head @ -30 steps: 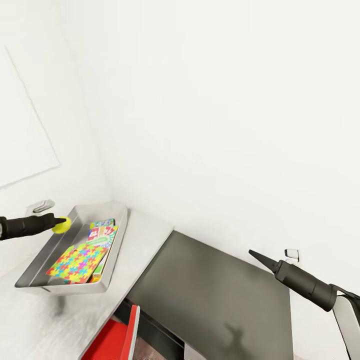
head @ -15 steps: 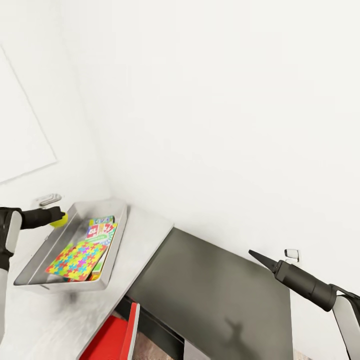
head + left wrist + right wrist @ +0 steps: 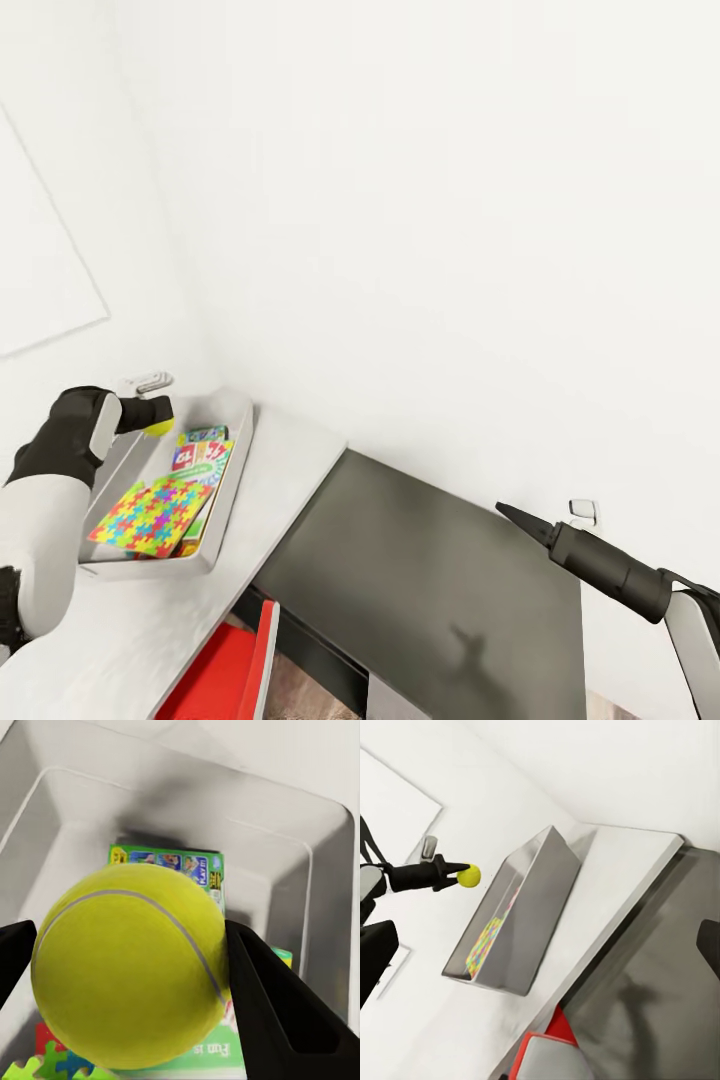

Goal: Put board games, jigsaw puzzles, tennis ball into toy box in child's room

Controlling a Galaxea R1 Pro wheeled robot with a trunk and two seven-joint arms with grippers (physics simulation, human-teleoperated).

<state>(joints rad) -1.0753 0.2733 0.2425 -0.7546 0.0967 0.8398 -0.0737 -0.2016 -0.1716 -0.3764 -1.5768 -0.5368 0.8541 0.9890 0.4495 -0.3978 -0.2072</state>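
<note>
While left end effector (image 3: 158, 419) pinches tennis ball (image 3: 159, 427) at mid-left of head view, above toy box (image 3: 232, 470) on bench (image 3: 290, 470); right end effector (image 3: 507, 512) lower right, fingers apart. Left wrist: ball over board game (image 3: 169, 866). Right wrist: jigsaw puzzle (image 3: 486, 937) inside box.

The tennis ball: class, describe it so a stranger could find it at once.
Find the grey toy box on the pale table. Above its far end, the left gripper pinches a tennis ball. It is the one round, plain yellow-green thing; everything under it is flat and printed.

The pale table (image 3: 250, 560) carries the grey toy box (image 3: 232, 478) near the wall.
</note>
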